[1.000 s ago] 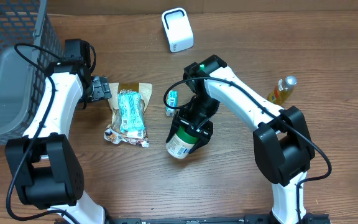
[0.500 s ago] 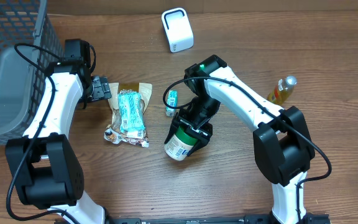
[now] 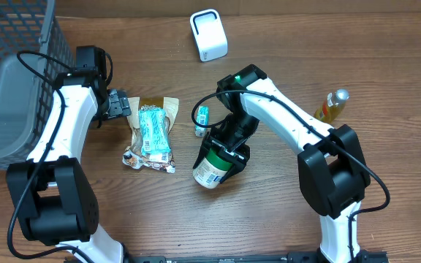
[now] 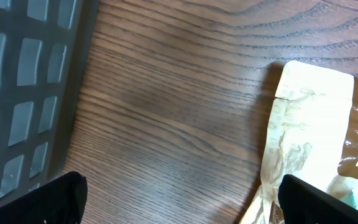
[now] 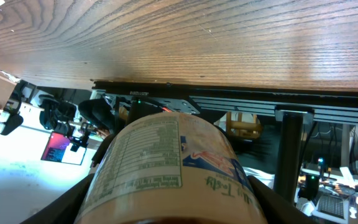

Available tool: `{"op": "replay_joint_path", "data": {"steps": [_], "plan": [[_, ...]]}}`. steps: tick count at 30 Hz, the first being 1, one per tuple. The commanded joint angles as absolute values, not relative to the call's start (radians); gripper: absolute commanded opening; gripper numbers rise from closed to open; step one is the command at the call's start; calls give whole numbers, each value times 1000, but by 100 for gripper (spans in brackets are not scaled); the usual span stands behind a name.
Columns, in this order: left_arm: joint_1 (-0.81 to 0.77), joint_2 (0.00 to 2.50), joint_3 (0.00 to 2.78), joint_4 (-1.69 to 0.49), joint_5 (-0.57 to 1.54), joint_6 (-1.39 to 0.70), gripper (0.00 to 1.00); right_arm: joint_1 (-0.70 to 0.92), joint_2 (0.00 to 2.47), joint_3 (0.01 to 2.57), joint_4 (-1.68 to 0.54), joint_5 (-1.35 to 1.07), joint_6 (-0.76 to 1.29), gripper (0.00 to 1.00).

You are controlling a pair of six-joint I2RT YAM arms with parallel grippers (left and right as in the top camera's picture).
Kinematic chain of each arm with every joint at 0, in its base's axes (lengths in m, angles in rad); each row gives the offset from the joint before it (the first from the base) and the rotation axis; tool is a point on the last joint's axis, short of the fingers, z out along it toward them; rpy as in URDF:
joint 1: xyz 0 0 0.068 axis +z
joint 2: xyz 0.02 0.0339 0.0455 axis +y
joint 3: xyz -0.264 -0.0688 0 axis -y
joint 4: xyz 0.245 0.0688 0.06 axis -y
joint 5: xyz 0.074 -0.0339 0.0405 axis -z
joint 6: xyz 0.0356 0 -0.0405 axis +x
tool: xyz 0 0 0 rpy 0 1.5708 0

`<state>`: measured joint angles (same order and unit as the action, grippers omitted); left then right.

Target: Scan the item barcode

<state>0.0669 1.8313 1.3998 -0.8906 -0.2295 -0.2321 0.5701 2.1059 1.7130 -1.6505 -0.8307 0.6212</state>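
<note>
My right gripper (image 3: 226, 150) is shut on a jar (image 3: 210, 170) with a green lid and a pale printed label. It holds the jar tilted over the middle of the table, base toward the front edge. In the right wrist view the jar (image 5: 166, 177) fills the space between the fingers (image 5: 67, 202), nutrition panel facing up. No barcode shows in that view. The white scanner (image 3: 208, 34) stands at the back of the table, well away from the jar. My left gripper (image 3: 117, 104) (image 4: 185, 202) stands open over bare wood beside a snack bag (image 3: 150, 132) (image 4: 316, 106).
A grey mesh basket (image 3: 12, 69) fills the far left, with its wall (image 4: 23, 81) close to my left gripper. A small teal packet (image 3: 202, 117) lies just behind the jar. At the right lies a bottle of yellow liquid (image 3: 331, 106).
The jar has swung slightly left and toward the front edge in my right gripper. The left arm has not moved.
</note>
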Motion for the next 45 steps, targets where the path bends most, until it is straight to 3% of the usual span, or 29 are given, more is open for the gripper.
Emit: {"op": "replay_joint_path", "data": {"steps": [1,20,22,26,39,45], "plan": [[63,1831,1405,-889,-243,-228,99,567,2103,1736,-1666,-867,620,51],[63,1831,1405,-889,-243,-228,100,567,2103,1736,-1695,-870,620,52],[63,1831,1405,-889,-243,-228,100,567,2103,1736,-1695,-870,620,43],[63,1831,1405,-889,-243,-228,100,567,2103,1736,-1692,-865,619,43],[63,1831,1405,-889,-243,-228,99,567,2103,1736,-1448,-189,620,44],[63,1831,1405,-889,-243,-228,99,567,2103,1736,-1334,4,620,43]]}}
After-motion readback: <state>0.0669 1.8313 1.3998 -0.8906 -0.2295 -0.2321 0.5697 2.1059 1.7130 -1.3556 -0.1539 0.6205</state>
